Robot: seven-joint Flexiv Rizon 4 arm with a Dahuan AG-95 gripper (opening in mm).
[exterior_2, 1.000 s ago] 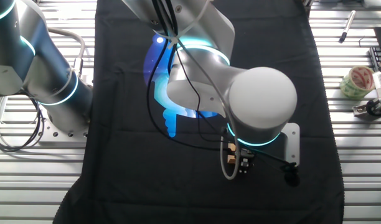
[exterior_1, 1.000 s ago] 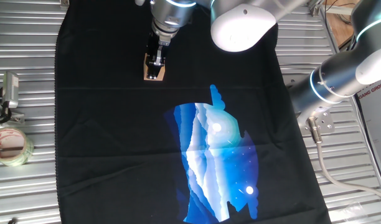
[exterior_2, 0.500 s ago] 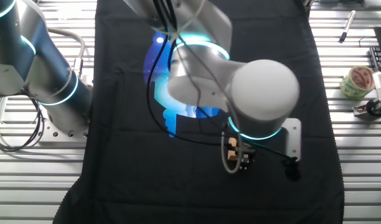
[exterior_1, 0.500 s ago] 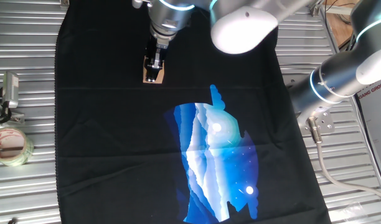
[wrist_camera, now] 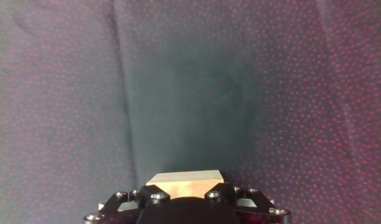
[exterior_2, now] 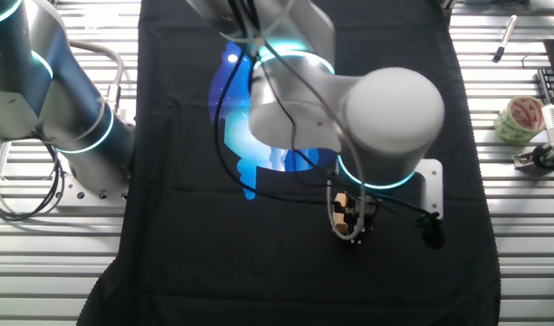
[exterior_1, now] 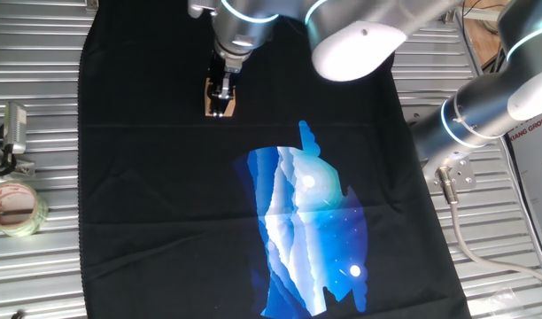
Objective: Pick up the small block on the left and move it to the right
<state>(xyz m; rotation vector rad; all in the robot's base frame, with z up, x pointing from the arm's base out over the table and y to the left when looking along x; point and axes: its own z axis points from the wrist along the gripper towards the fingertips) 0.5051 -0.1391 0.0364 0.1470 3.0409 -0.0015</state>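
Lifting with the block

Gripping the small block (exterior_1: pixel 220 104), the hand (exterior_1: pixel 220 96) sits clamped on its sides near the black cloth's (exterior_1: pixel 147 177) far edge. Since a second ago, the arm has shifted slightly, and the block with it.

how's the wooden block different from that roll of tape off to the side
The small block is a plain tan cube with flat faces; the roll of tape is a ring with a hollow middle and red print.
The block is held just above the black cloth in the gripper; the tape lies on the bare slatted table, untouched.
The tape looks larger across.
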